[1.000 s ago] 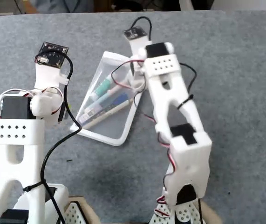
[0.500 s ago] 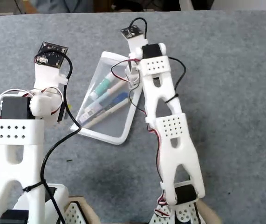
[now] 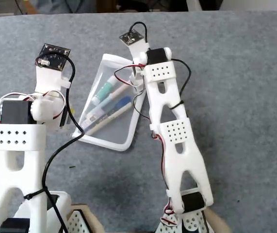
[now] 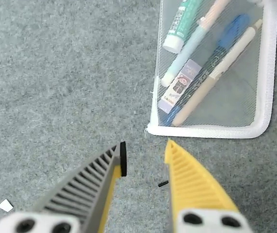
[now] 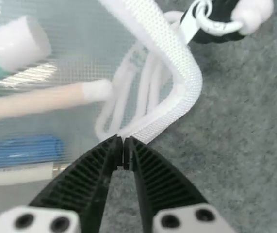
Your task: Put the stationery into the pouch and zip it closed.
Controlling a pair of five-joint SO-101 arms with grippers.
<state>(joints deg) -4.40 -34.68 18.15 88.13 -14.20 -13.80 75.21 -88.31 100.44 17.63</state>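
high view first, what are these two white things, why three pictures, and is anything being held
Those are two small white robot arms side by side on a grey table. The high view comes from a fixed camera looking down. The other two pictures come from a camera on each arm's wrist, so you see its own fingers up close. On the table lies a clear pouch with pens inside. The left gripper is open and empty, near a corner of the pouch. The right gripper is shut, pinching the pouch's white edging not far from the zip pull.
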